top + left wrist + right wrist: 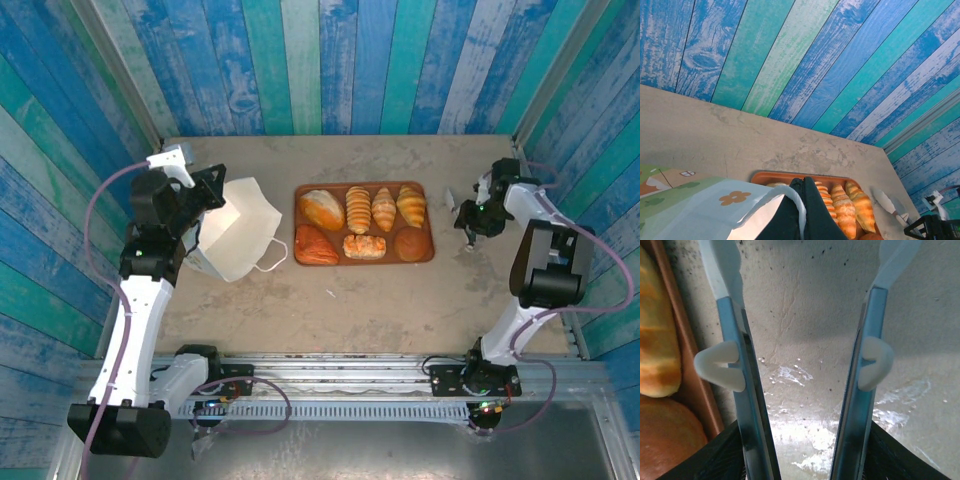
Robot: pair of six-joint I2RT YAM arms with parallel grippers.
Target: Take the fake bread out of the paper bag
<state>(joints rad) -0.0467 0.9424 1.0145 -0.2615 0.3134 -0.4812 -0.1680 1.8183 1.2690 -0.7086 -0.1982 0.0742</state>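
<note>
The left gripper (801, 184) pinches the paper bag (238, 232), jaws closed. The right gripper (805, 315) hangs beside the tray (431, 240) of fake bread (321, 208), jaws apart.

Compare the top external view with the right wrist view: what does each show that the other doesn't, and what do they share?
Top external: the white paper bag with the left tool shut on its rim, and seven golden-brown toy pastries on the flat reddish-brown tray. Right wrist: a close look at the right tool, fingers open over bare beige tabletop. Shared: the right tool, the tray's right edge, and the ridged croissant and round bun just inside it.
</note>
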